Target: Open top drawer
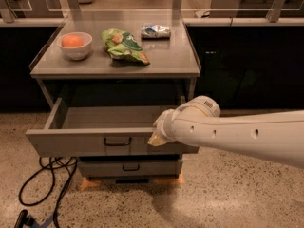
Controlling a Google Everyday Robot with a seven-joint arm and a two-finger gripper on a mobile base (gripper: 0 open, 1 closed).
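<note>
The top drawer (71,143) of the grey metal cabinet stands pulled far out, its plain grey tray interior showing and bare. A small black bracket handle (117,141) sits at the centre of its front. My gripper (156,138) is at the drawer's front edge, right of the handle, at the end of the white arm (237,134) that reaches in from the right. The arm's wrist covers most of the gripper.
On the cabinet top (166,61) lie a white bowl with an orange fruit (74,44), a green chip bag (124,46) and a small silver-blue can on its side. A lower drawer (129,167) is closed. Black cables (45,184) lie on the floor at left.
</note>
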